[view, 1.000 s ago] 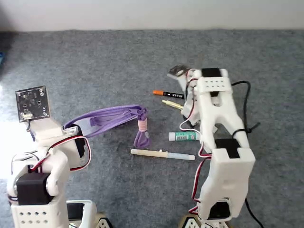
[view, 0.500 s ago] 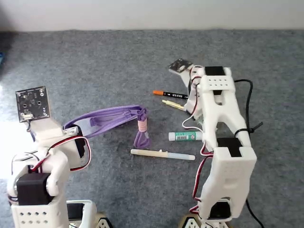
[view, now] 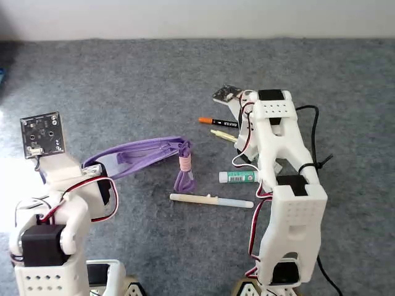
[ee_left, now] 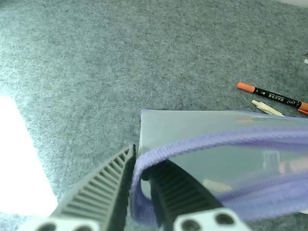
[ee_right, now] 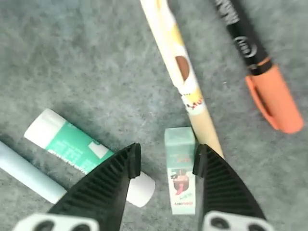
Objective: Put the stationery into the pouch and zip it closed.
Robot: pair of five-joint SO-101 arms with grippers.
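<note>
A clear pouch (view: pixel 139 153) with a purple zip band lies open on the grey carpet. My left gripper (ee_left: pixel 142 156) is shut on the rim at the pouch's (ee_left: pixel 207 144) near end. A purple tassel (view: pixel 184 177) hangs from its far end. My right gripper (ee_right: pixel 167 150) is open just above the carpet. A small green eraser box (ee_right: pixel 181 173) lies between its jaws, beside a cream pen (ee_right: pixel 179 72). A green glue stick (ee_right: pixel 79 147) and an orange-capped black marker (ee_right: pixel 257 67) lie to either side. A long white and pale blue pen (view: pixel 211 200) rests nearer the arms' bases.
The right arm (view: pixel 274 145) covers the carpet beside the marker (view: pixel 217 122), the cream pen (view: pixel 223 135) and the glue stick (view: pixel 237 177). Open grey carpet stretches toward the far wall. The left arm's base (view: pixel 43 240) stands at the near left.
The right arm's wrist swung slightly right, then back left over the pens. The left arm and the pouch have not moved.
</note>
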